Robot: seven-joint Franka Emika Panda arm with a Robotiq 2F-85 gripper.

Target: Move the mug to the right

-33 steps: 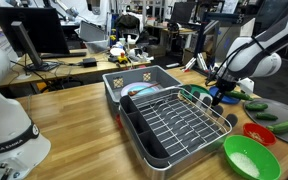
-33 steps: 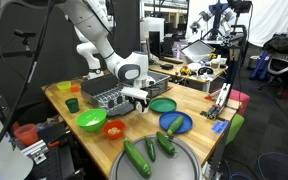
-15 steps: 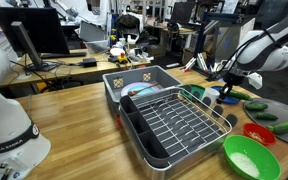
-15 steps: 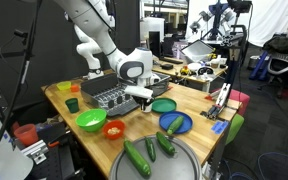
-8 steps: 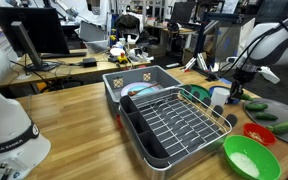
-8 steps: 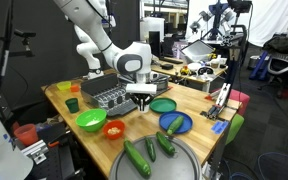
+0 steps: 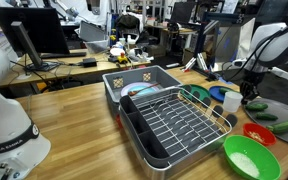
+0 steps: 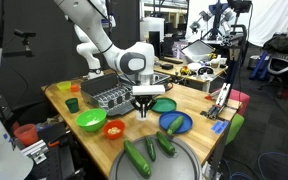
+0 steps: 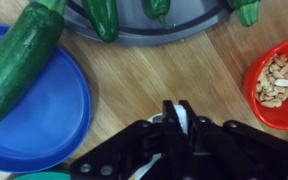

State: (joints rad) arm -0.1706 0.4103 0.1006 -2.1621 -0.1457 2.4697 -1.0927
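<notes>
mug between blue plate, red bowl

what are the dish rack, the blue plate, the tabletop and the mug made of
dish rack: thin metal wire, shiny and chrome-like; it catches light.
blue plate: probably plastic; smooth, even colour, dull sheen.
tabletop: wood, with visible grain; perhaps lightly varnished.
mug: white; ceramic or plastic, cannot tell.
</notes>
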